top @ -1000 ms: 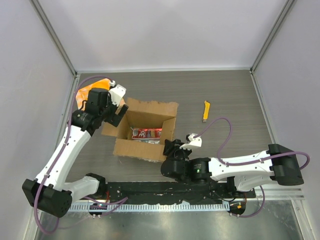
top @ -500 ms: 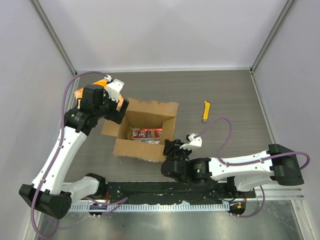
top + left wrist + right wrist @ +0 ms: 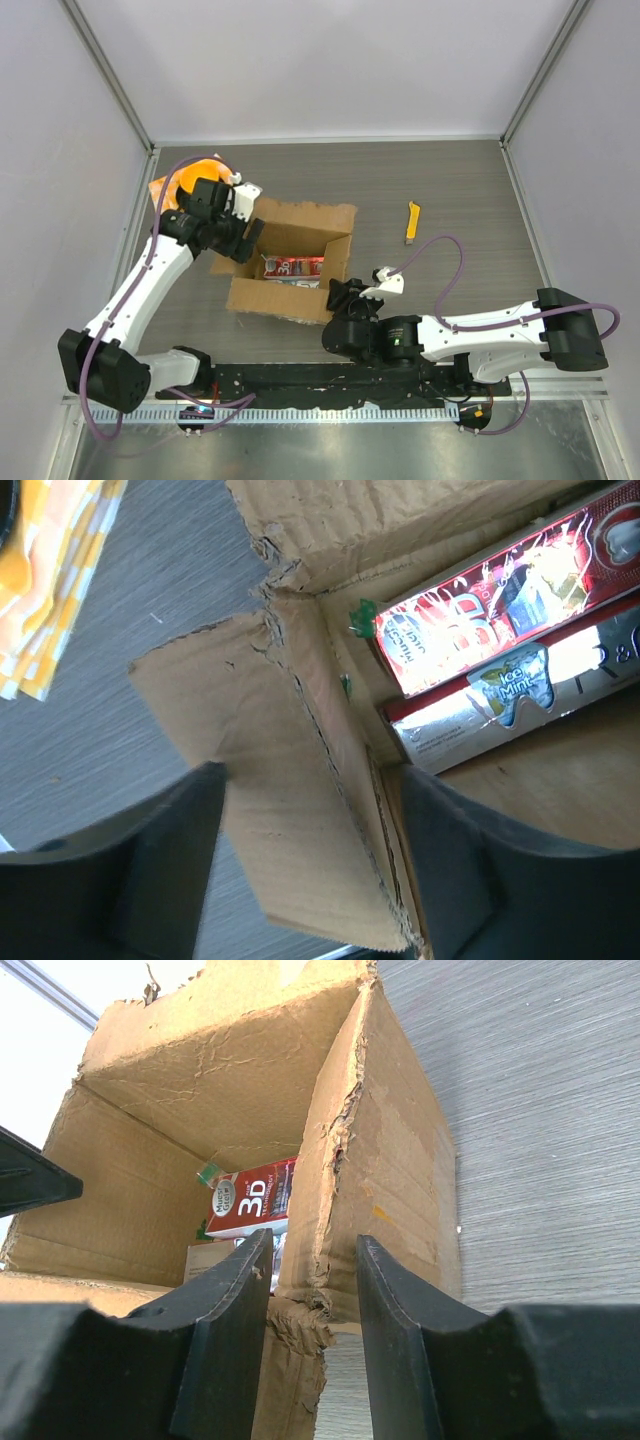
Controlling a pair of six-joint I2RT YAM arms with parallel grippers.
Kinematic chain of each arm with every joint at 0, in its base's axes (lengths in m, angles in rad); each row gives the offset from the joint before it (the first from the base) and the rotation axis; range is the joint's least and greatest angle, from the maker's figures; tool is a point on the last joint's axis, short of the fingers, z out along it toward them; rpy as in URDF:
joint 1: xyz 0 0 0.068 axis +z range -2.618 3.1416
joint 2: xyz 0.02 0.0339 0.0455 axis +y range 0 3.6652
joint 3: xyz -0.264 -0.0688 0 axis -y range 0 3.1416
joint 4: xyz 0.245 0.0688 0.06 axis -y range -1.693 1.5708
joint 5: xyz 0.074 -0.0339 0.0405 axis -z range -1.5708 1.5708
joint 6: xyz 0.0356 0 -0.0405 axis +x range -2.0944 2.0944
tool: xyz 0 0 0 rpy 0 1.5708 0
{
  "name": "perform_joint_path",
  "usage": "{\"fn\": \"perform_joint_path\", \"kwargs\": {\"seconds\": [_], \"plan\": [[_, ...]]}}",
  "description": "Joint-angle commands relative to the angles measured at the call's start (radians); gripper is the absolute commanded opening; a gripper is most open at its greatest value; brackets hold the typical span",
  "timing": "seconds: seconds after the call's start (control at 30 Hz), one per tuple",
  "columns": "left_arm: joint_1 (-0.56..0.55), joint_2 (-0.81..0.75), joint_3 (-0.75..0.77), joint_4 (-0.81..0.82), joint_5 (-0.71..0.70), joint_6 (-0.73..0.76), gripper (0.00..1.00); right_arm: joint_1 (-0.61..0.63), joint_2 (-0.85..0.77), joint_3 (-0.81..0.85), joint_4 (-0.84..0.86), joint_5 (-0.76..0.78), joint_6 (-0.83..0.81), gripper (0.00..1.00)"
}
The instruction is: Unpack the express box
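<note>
Far left: an orange-and-white checkered cloth [image 3: 163,188] lies on the grey wood-grain table [image 3: 470,190], just beside the box's left flap.
Left gripper: the left gripper [image 3: 245,228] hangs over the left edge of the box. Its jaws are wide and hold nothing; in the left wrist view the folded-out left flap lies between them.
Where the box is: the brown corrugated cardboard express box [image 3: 280,297] stands on the table left of centre, between the two grippers.
Which way it points: the mouth faces up. We judge that its long axis runs roughly left to right, a little turned; we see no label.
Done so far: the top is open and the flaps are folded outward — the opening step looks finished.
Left to do: the red and silver toothpaste cartons [image 3: 292,267] lie on the floor of the box, so the emptying is not yet done.
Right gripper: the right gripper [image 3: 340,292] is at the near right corner. Its jaws are narrow with the right wall between them, and we judge that they clamp it to steady the box.
Far right: a yellow utility knife [image 3: 411,222] lies well apart from the box.
</note>
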Motion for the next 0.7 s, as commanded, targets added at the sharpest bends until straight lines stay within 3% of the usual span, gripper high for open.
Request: {"fn": "perform_joint_path", "kwargs": {"seconds": [0.0, 0.07, 0.1, 0.17, 0.2, 0.27, 0.3, 0.33, 0.5, 0.67], "plan": [[-0.002, 0.037, -0.014, 0.032, 0.017, 0.009, 0.67, 0.007, 0.033, -0.046, -0.101, -0.106, -0.010, 0.42], [-0.002, 0.053, -0.017, 0.044, 0.023, 0.009, 0.57, 0.013, 0.030, -0.048, -0.068, -0.104, -0.045, 0.42], [-0.003, 0.072, -0.015, 0.044, 0.026, 0.009, 0.47, 0.013, 0.027, -0.053, -0.045, -0.105, -0.066, 0.42], [-0.006, 0.091, -0.004, 0.044, 0.037, 0.010, 0.38, 0.016, 0.012, -0.074, 0.058, -0.118, -0.158, 0.42], [-0.006, 0.108, 0.002, 0.042, 0.043, 0.014, 0.29, 0.016, 0.004, -0.085, 0.102, -0.125, -0.197, 0.43], [-0.008, 0.116, 0.017, 0.042, 0.045, 0.026, 0.17, 0.018, -0.031, -0.120, 0.248, -0.150, -0.328, 0.43], [-0.009, 0.114, 0.026, 0.041, 0.039, 0.029, 0.03, 0.019, -0.048, -0.132, 0.312, -0.158, -0.379, 0.43], [-0.014, 0.113, 0.055, 0.041, 0.023, 0.035, 0.00, 0.021, -0.079, -0.141, 0.403, -0.168, -0.425, 0.44], [-0.047, 0.074, 0.221, -0.001, -0.096, 0.147, 0.00, 0.022, -0.175, -0.143, 0.567, -0.214, -0.721, 0.46], [-0.196, -0.036, 0.316, 0.054, -0.317, 0.328, 0.00, 0.025, -0.248, -0.151, 0.689, -0.283, -0.905, 0.47]]}}
